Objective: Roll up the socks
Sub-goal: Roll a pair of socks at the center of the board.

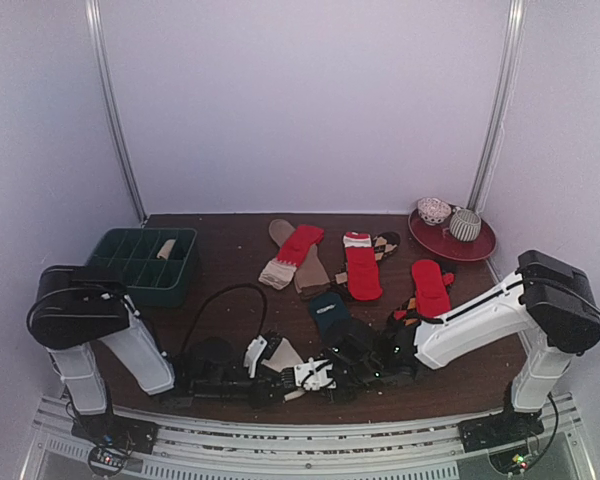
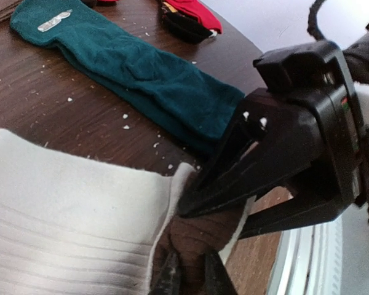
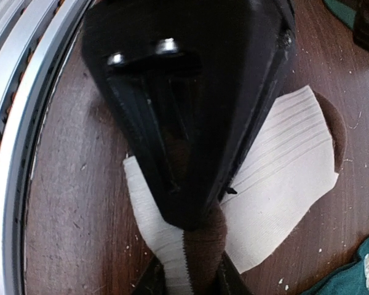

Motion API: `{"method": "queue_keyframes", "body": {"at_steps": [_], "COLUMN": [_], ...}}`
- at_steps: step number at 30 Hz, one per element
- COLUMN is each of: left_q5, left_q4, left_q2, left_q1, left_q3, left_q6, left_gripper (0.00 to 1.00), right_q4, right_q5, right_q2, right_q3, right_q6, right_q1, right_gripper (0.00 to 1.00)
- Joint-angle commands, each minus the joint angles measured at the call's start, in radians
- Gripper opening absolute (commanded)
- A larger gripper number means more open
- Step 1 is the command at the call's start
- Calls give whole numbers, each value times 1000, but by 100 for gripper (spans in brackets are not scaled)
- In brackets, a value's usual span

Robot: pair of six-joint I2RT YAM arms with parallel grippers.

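Cream socks with brown toe and heel parts lie at the near edge of the table. In the left wrist view my left gripper (image 2: pixel 190 271) is shut on the socks' bunched brown end (image 2: pixel 200 236), with the cream part (image 2: pixel 67 215) spread out to the left. My right gripper (image 3: pixel 194 278) faces it and is shut on the same brown and cream twist (image 3: pixel 203 246). In the top view both grippers meet, left (image 1: pixel 275 385) and right (image 1: pixel 320 375). A dark teal sock (image 1: pixel 330 312) lies flat just beyond them and also shows in the left wrist view (image 2: pixel 141 67).
Red socks (image 1: pixel 362 268) (image 1: pixel 430 288) (image 1: pixel 298 245) and a brown sock (image 1: pixel 308 275) lie mid-table. A dark green compartment tray (image 1: pixel 130 285) stands at the left with one item inside. A red plate (image 1: pixel 475 246) at the back right holds two rolled bundles. A black cable (image 1: pixel 220 295) loops by the left arm.
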Motion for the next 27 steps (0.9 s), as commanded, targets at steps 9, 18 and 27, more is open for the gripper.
{"method": "queue_keyframes", "body": {"at_steps": [9,18,27], "left_q5": [-343,-397,-371], "left_q4": [-706,-412,-113], "left_q2": [-555,-791,-461], "left_q1": [-41,-152,-172], "left_q3": [-129,-281,-202], "left_q6": [112,290,501], "left_gripper": [43,61,63], "right_q4": [-417,-540,-561], "right_q5": [-224,-447,-488], "right_q2": [127,295,361], "right_q3": [159,298,318], "right_q6": [387,547,599], "right_q1": [-28,-96,-129], "right_gripper": [20,20,19]}}
